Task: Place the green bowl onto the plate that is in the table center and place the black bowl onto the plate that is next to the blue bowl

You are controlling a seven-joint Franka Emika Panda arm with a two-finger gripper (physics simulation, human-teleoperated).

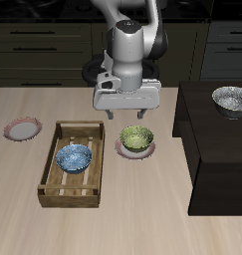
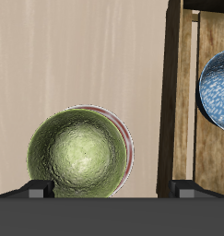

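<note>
We see the green bowl [image 1: 135, 137] resting on a plate [image 2: 128, 147] just beside the wooden tray [image 1: 71, 164] holding the blue bowl [image 1: 74, 157]. Our gripper [image 1: 140, 117] hangs above it, fingers spread, holding nothing. The black bowl [image 1: 231, 99] sits on the dark cabinet [image 1: 217, 149].

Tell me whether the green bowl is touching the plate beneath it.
Touching: the wrist view shows the green bowl sitting in the plate, its pink rim peeking from beneath.
</note>
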